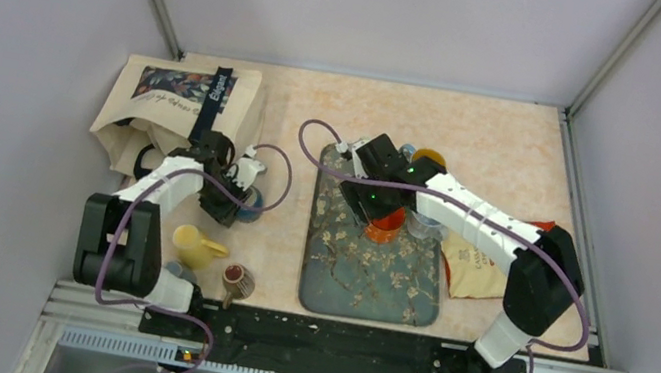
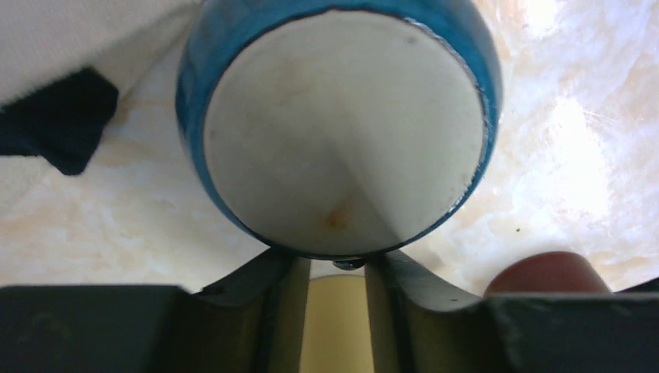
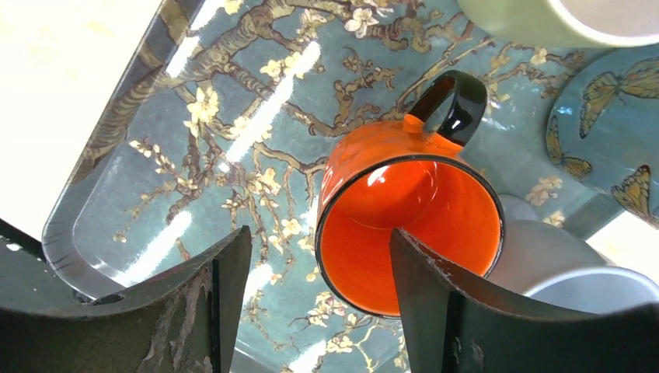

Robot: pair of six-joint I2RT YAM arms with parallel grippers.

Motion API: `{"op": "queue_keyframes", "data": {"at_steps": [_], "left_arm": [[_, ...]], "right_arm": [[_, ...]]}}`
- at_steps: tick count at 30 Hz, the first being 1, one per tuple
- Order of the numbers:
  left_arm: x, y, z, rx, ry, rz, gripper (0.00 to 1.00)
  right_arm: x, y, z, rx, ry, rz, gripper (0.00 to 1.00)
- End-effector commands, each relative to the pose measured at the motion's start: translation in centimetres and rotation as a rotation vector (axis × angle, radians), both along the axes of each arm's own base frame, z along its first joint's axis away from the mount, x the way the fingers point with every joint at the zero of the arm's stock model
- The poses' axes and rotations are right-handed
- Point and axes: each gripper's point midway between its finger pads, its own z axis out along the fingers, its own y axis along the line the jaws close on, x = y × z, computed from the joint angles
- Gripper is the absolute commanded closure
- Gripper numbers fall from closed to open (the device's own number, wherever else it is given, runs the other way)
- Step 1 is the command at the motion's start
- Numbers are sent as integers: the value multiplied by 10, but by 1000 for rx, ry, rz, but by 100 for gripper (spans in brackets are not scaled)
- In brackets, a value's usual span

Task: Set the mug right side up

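An orange mug (image 3: 404,225) with a black handle (image 3: 458,101) sits tilted on the blossom-patterned tray (image 3: 155,155), its mouth toward the right wrist camera and the handle on the far side. My right gripper (image 3: 320,233) is open. Its right finger overlaps the mug's mouth, its left finger is outside, and the mug's left rim lies between them. From above the mug (image 1: 388,227) shows just under that gripper (image 1: 374,204). My left gripper (image 2: 334,268) is nearly closed on a small black bit at the edge of a blue mug (image 2: 342,132), beside the tote bag.
A tote bag (image 1: 179,100) lies at the back left. A yellow pitcher (image 1: 193,245) and a brown cup (image 1: 238,280) stand near the left base. On the tray (image 1: 371,285) are a butterfly plate (image 3: 614,148), grey cups (image 3: 559,272) and a pale mug (image 3: 559,19). A snack bag (image 1: 470,266) lies to its right.
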Motion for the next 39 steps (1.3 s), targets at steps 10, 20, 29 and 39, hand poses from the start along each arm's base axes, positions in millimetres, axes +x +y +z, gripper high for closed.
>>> {"op": "queue_keyframes", "data": {"at_steps": [10,20,29,39], "left_arm": [[57,-12,3,-57,-180,-59,63],[55,-34,17,-161,-228,-209,52],[54,-39,17,-188,-224,-246,60],[57,-38,0,-181,-193,-231,66]], "right_arm": [[-9,-5,27,74,-70,-19,33],[-12,-6,38,105,-91,-5,28],[-13,-4,48,134,-109,10,28],[-14,-5,50,140,-112,12,28]]}}
